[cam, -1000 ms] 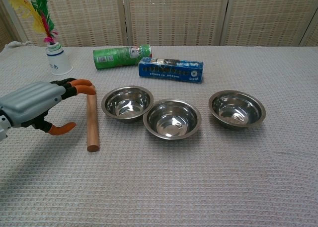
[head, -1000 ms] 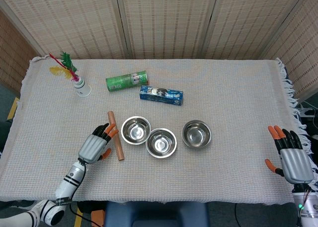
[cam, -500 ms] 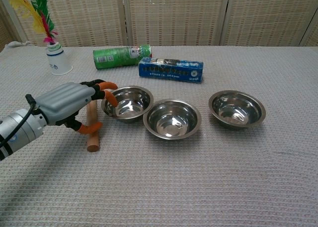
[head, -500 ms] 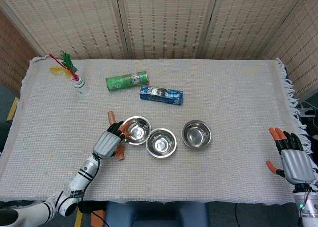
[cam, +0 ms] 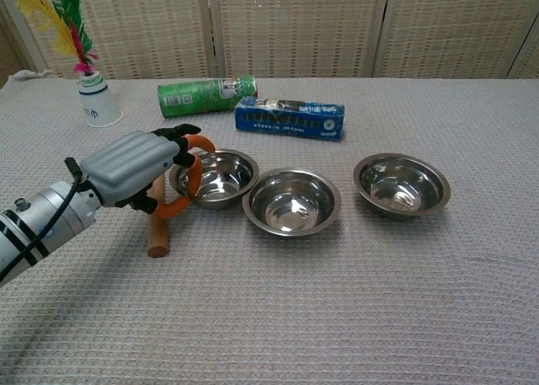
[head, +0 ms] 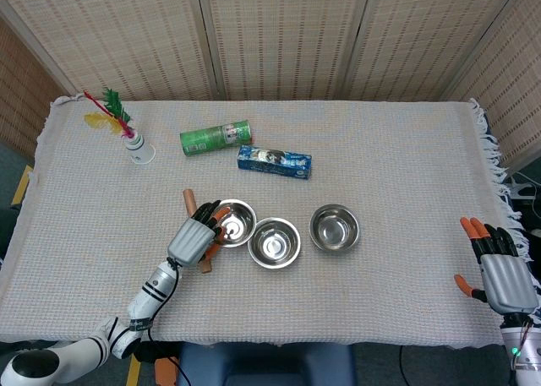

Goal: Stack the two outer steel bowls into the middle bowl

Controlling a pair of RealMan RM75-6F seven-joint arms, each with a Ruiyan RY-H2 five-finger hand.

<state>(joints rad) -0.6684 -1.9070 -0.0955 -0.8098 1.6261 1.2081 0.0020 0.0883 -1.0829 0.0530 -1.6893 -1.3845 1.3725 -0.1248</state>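
— Since a moment ago, the left hand [cam: 139, 168] has come to the left bowl [cam: 217, 175]; its fingers curl at the near rim, but I cannot tell if they pinch it.

— It should clamp the rim firmly, clear of the wooden stick [cam: 157, 225]. All bowls stand mouth up, round, without long axis; the middle bowl [cam: 292, 201] is just beside. The right hand [head: 502, 268] waits spread at the table edge, empty.

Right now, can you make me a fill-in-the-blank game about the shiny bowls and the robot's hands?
1. There are ___ steel bowls on the cloth.
2. The left hand reaches the rim of the ___ bowl.
3. The wooden stick lies ___ that hand.
4. The blue box sits behind the ___ bowl.

Missing words: three; left; under; middle
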